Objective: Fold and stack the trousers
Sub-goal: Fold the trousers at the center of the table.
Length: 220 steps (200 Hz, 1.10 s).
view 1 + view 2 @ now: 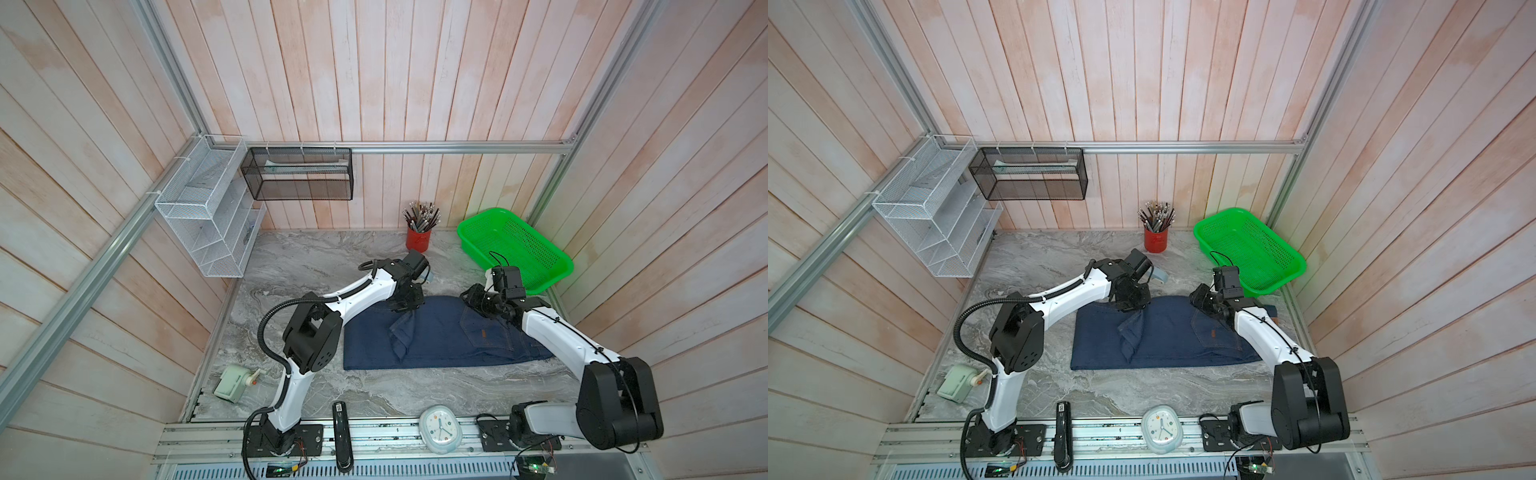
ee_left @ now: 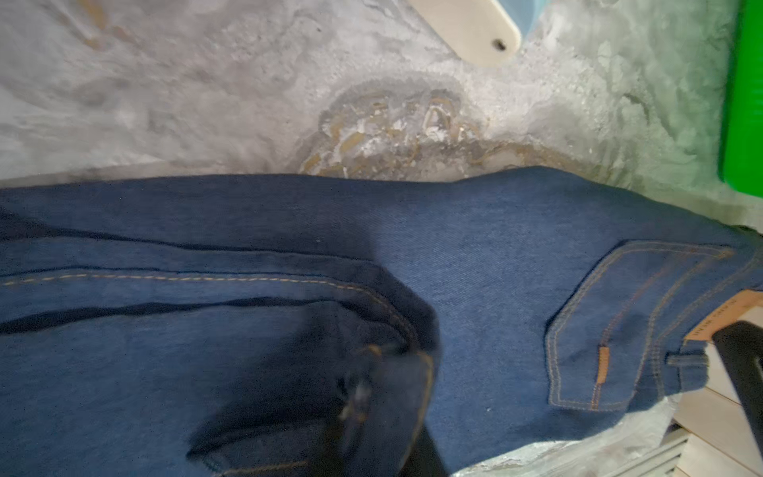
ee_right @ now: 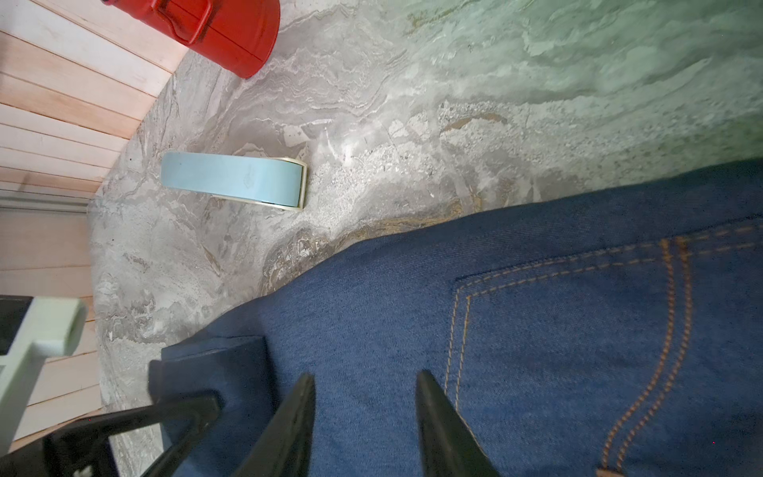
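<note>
Nearest me, the trousers (image 1: 449, 345) lie flat in the middle of the worktop (image 1: 374, 390). They are already doubled over once, and their long axis runs side to side across my view. The closed fold is at my left. The waist end, with its stitched pocket (image 1: 482, 332), is at my right, partly under the right arm.

Further in, a loose cuff (image 1: 401, 336) lies skewed over the middle of the bundle and rises in a peak toward the far long edge.

Both end effectors are at that far edge. The left end effector (image 1: 405, 306) hangs right above the cuff's peak. Its wrist view is blurred where the tips should be, so I cannot tell whether it is pinching the denim or has let go. The right end effector (image 1: 471, 297) is near the far waist corner. In its wrist view the fingers (image 3: 303, 404) stand spread over flat denim with nothing between them.

I judge the next fold runs along the long axis. That would mean squaring the cuff first, then carrying one long edge over the other. The fold end lies to the left of the left end effector, on that arm's side, and the waist lies to the right of the right one, under its arm.

Beyond the waist end, the green basket (image 1: 515, 249) sits at the back right.
</note>
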Each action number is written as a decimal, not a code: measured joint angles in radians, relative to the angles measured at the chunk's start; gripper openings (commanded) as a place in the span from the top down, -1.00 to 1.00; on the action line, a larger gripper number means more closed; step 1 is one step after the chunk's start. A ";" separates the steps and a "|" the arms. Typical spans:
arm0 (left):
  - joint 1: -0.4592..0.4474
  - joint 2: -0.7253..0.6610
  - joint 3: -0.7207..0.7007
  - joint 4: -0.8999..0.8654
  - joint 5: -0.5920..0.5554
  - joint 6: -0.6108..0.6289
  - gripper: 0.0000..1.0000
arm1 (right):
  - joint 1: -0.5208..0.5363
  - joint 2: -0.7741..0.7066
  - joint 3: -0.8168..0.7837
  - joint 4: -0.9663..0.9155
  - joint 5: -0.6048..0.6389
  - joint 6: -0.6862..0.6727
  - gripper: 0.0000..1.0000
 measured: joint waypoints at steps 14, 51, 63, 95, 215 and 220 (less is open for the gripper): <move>-0.014 0.000 0.005 0.018 0.024 0.000 -0.17 | -0.004 -0.004 0.000 -0.003 0.002 0.000 0.16; -0.033 -0.040 -0.002 0.087 0.063 0.016 -0.72 | -0.017 -0.035 0.005 -0.029 0.018 0.000 0.15; -0.033 -0.097 -0.027 0.106 0.049 0.016 -0.74 | -0.016 -0.048 0.016 -0.042 0.022 -0.001 0.15; 0.008 -0.371 -0.199 0.178 -0.011 0.011 -0.74 | 0.045 -0.054 0.083 -0.072 0.046 -0.008 0.14; 0.377 -0.701 -0.945 0.324 0.044 0.088 -0.77 | 0.396 0.183 0.085 -0.094 0.068 -0.027 0.29; 0.386 -0.702 -0.956 0.334 0.052 0.094 -0.77 | 0.396 0.191 0.082 -0.094 0.068 -0.027 0.30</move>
